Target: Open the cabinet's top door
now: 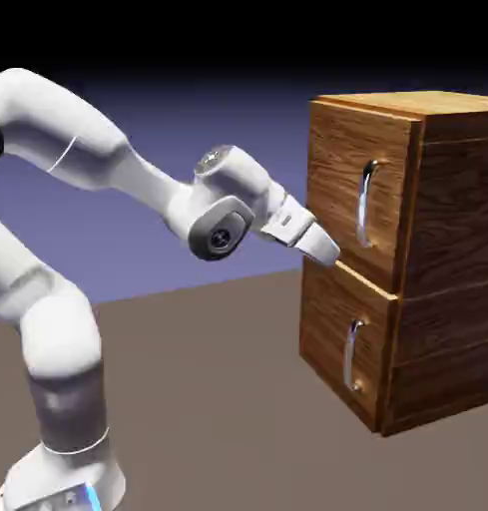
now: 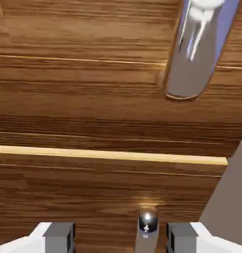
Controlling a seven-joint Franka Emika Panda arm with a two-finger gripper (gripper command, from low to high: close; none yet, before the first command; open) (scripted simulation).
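The exterior view shows a white, smooth-shelled robot arm (image 1: 63,334) rising from the left of the scene and reaching right toward a boxy brown wood-grain cabinet (image 1: 452,220), which stands upright on the brown tabletop (image 1: 208,399) at the right. The upper wood-grain door (image 1: 332,170), the taller of two stacked front panels, bears a curved vertical silver handle (image 1: 364,205); it lies flush above the lower wood-grain panel (image 1: 327,329), which carries a shorter vertical silver handle (image 1: 351,355). A pale seam (image 2: 110,154) separates the two panels. The arm's white two-finger tool (image 1: 315,243) is tilted downward to the right, its tip near the cabinet front at about the level of this seam, lower than the upper handle. In the hand view, the grey fingertips (image 2: 181,238) are spread apart, with the top of the shorter handle visible between them, nearer the right-hand one in that view; nothing is seen pinched. The curved handle appears at the upper right of the same view, well apart from the fingertips. Whether the tool touches the cabinet cannot be told.
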